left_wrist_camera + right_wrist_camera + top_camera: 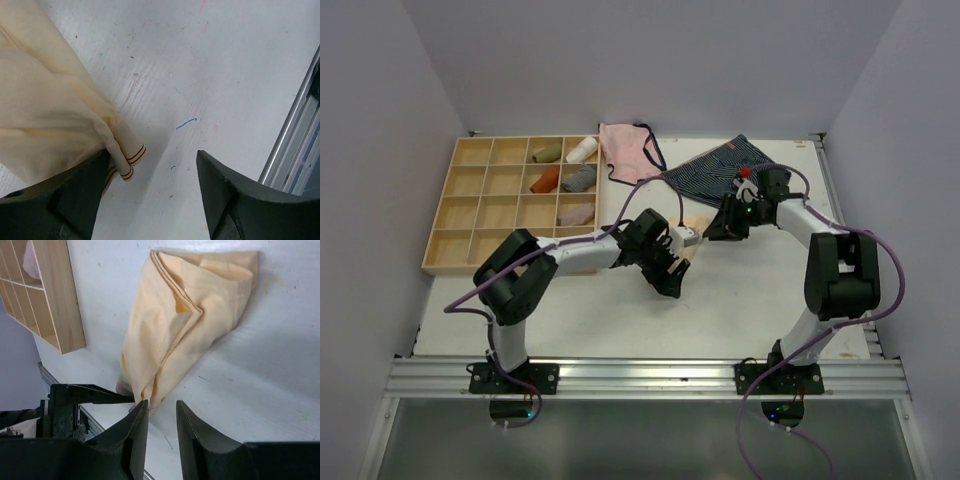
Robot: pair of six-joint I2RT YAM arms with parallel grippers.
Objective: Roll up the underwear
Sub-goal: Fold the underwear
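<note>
Underwear (185, 330) lying crumpled on the white table (225, 75). Left gripper (150, 160) gaping wide, released, one finger (85, 185) just beside the hem tab (129, 159) showing two thin brown lines. Right gripper (161, 405) hovering narrowly parted, gripping nothing, at the cloth's tip. Bare table running to the metal rail (292, 135); wooden tray (60, 300) sitting nearby.

From above I see only a sliver of the underwear (692, 223); the left arm (645, 250) and right arm (745, 212) cover the rest. My left wrist camera crops it at 9 o'clock. In the right wrist view its tip is hidden behind a finger of the right pincer (161, 412).
</note>
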